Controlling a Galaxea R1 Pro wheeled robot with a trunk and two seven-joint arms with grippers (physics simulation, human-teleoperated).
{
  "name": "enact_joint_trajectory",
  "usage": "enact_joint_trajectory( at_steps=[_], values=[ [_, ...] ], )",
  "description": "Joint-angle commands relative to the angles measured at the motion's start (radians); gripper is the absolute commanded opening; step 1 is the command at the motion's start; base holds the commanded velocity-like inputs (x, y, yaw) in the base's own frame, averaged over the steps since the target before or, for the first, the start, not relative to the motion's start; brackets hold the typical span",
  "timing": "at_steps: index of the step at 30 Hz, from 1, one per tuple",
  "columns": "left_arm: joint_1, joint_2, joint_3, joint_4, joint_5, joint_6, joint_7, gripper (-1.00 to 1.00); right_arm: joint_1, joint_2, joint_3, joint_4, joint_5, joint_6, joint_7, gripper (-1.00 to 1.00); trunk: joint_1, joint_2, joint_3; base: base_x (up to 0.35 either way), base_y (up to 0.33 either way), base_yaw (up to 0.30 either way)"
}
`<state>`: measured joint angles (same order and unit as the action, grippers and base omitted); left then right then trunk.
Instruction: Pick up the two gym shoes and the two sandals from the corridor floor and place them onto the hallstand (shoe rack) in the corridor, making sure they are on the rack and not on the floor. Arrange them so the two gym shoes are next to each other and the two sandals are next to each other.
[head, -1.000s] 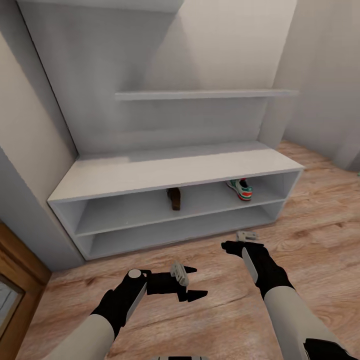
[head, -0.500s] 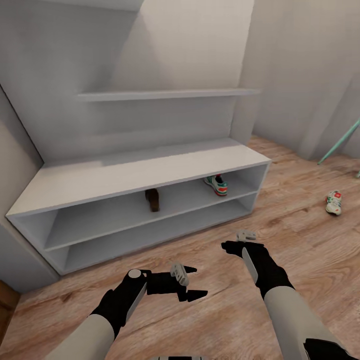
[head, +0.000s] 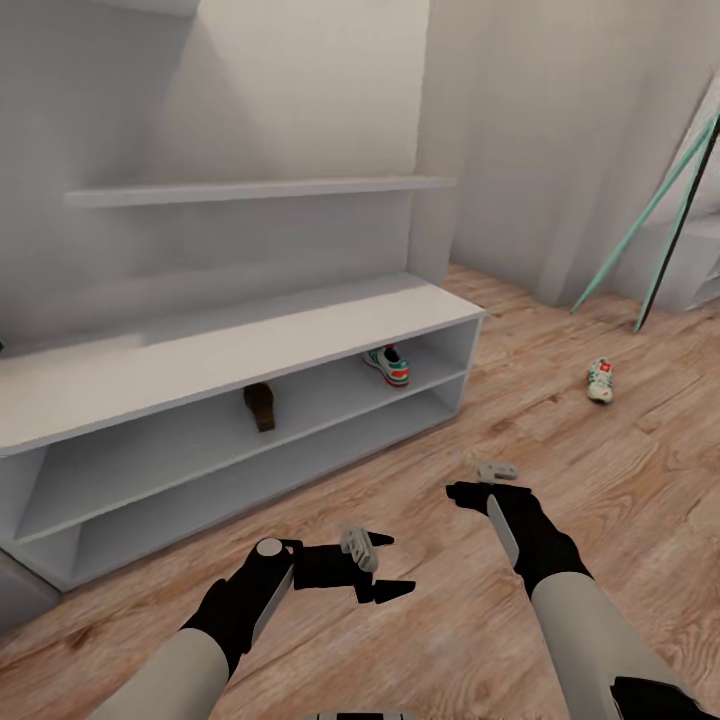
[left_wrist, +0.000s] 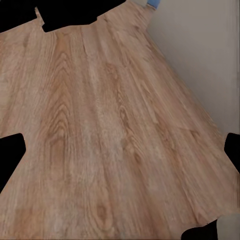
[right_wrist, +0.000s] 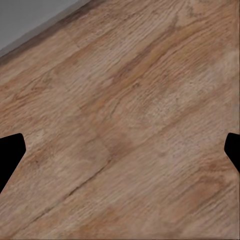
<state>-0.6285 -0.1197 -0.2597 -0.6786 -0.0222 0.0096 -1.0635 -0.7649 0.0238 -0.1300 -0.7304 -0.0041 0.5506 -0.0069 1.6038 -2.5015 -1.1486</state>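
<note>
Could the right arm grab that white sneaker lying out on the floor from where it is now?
Probably not yet. The gym shoe lies well beyond the right end effector, which hangs open and empty. Bare corridor floor lies between, so nothing blocks the way; the robot likely must roll closer.

Corridor floor (head: 560, 440): light brown wood-grain planks, low sheen, knots and grain plain in both wrist views. Hallstand (head: 200, 365): light grey, smooth, matt, painted-looking panels. Wall (head: 540, 120): off-white, matt, flat. Gym shoe on the upper shelf (head: 388, 364): white, cloth-like upper, teal and red-orange trim; the gym shoe on the floor (head: 600, 381) alike. Sandal (head: 261, 406): dark brown, leather-looking, dull. Left gripper (head: 385, 566) and right gripper (head: 480, 480): black matt plastic-looking fingers, pale grey housings.
</note>
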Motion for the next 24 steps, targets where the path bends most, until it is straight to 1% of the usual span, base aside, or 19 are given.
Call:
enact_joint_trajectory(
  at_steps=[1, 16, 17, 18, 24],
  values=[
    [0.000, 0.000, 0.000, -0.001, -0.002, 0.001, -0.003, 1.00, -0.001, 0.001, -0.003, -0.001, 0.000, 0.005, -0.001, 1.00, 0.000, 0.000, -0.001, 0.000, 0.000, -0.300],
    [0.000, 0.000, 0.001, -0.001, -0.002, 0.001, 0.000, 1.00, -0.001, -0.001, -0.003, -0.001, 0.000, 0.005, -0.001, 1.00, 0.000, 0.000, 0.000, 0.000, 0.000, -0.300],
    [0.000, 0.000, 0.001, -0.001, -0.002, 0.001, 0.006, 1.00, -0.001, -0.002, -0.003, -0.001, 0.000, 0.005, -0.001, 1.00, 0.000, 0.000, 0.000, 0.000, 0.000, -0.300],
    [0.000, 0.000, 0.001, -0.001, -0.001, 0.001, 0.026, 1.00, -0.001, -0.002, -0.003, -0.001, 0.000, 0.005, -0.001, 1.00, 0.000, 0.000, 0.000, 0.000, 0.000, -0.300],
    [0.000, 0.000, 0.000, -0.001, 0.000, 0.001, 0.057, 1.00, -0.001, -0.002, -0.003, -0.001, 0.000, 0.005, -0.001, 1.00, 0.000, 0.000, 0.003, 0.030, -0.015, -0.300]
  ],
)
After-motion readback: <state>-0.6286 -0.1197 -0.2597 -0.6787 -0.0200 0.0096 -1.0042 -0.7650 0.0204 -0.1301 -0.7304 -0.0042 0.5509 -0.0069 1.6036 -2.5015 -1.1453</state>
